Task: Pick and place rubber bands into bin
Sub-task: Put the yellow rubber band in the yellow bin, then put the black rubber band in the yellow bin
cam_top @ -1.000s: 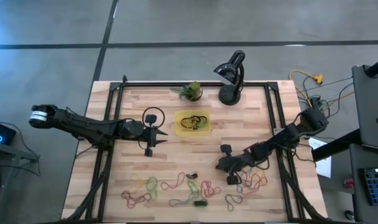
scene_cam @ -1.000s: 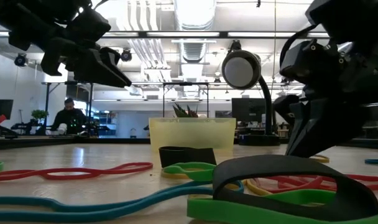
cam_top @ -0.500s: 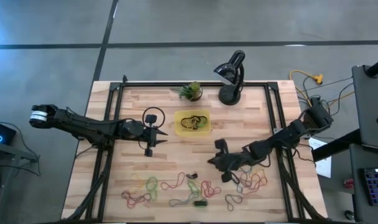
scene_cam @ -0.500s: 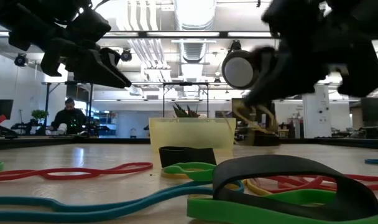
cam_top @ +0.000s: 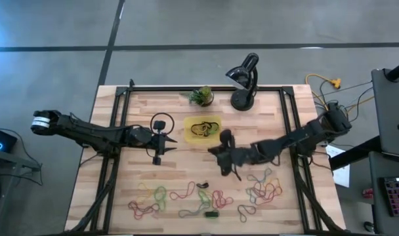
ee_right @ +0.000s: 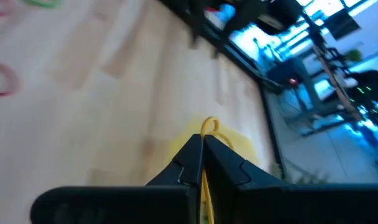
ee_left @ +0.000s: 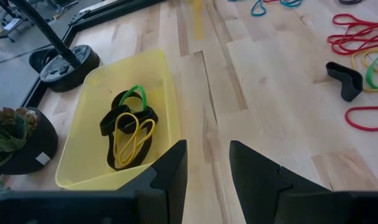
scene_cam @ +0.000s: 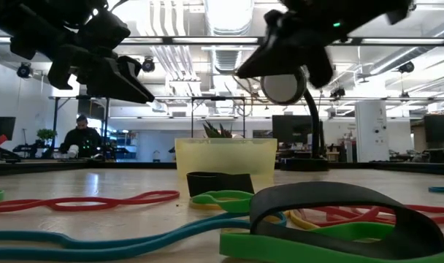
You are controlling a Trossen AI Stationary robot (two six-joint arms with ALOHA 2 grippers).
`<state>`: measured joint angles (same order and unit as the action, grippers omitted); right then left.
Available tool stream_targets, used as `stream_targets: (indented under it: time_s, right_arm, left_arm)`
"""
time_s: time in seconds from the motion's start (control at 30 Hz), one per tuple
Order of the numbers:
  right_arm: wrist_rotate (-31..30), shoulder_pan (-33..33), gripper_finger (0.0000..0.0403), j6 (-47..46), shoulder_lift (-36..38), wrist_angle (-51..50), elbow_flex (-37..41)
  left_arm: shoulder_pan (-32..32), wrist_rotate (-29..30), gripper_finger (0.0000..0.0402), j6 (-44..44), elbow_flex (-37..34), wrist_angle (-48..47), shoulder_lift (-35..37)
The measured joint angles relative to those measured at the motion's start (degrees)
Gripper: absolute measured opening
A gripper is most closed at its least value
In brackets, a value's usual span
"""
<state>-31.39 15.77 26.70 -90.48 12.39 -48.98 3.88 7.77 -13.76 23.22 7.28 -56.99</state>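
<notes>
The bin [cam_top: 203,129] is a yellow tray at the table's far middle, with yellow, green and black rubber bands [ee_left: 128,124] lying in it. Many loose rubber bands [cam_top: 186,195] lie spread near the front edge. My right gripper [cam_top: 214,152] hovers just near-right of the bin, shut on a yellow rubber band [ee_right: 208,124]. My left gripper [cam_top: 168,140] waits open to the left of the bin, above the table, its fingers [ee_left: 170,171] with nothing between them. My right gripper pinches the yellow rubber band between its two shut fingers. A small loop of the band [ee_right: 208,123] sticks out past the fingertips, and a strand [ee_right: 205,182] runs back between them. The fingers slant slightly downward toward the bin. The band is lifted clear of the table.
A black desk lamp [cam_top: 244,85] and a small potted plant [cam_top: 201,96] stand along the far edge behind the bin. A black ring [cam_top: 161,122] sits by my left gripper. A small black piece [ee_left: 345,78] lies among the loose bands. Bare wood lies between the bin and the bands.
My right gripper has risen from the bands at the front right and moved toward the bin, rolling as it went. It has stayed shut, and the yellow band has come up clear of the table.
</notes>
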Motion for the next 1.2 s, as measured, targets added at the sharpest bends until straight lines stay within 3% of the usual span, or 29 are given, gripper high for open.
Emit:
stream_targets:
  time_s: [0.13, 0.37, 0.57, 0.97, 1.2]
  right_arm:
    - [1.92, -5.72, 0.0008, 0.33, 0.00, -0.03, -1.32]
    - [15.84, -16.75, 0.0008, -3.31, -0.37, 0.29, -1.88]
    - [21.48, -23.15, 0.0008, -6.86, -2.37, 0.36, -0.74]
    - [28.70, -28.41, 0.0011, -13.81, -9.01, 4.49, -0.62]
    - [30.13, -28.52, 0.0061, -14.30, -8.59, 4.69, -0.62]
  left_arm:
    - [0.00, 0.00, 0.0105, 0.00, -0.02, 0.01, 0.00]
    - [0.00, 0.00, 0.0105, 0.00, -0.02, 0.01, 0.00]
    - [0.00, -0.02, 0.0105, -0.06, -0.11, 0.94, 0.00]
    - [0.02, -0.02, 0.0105, -0.09, -0.04, 1.24, -0.15]
    - [0.02, -0.04, 0.0105, -0.09, -0.02, 1.25, -0.15]
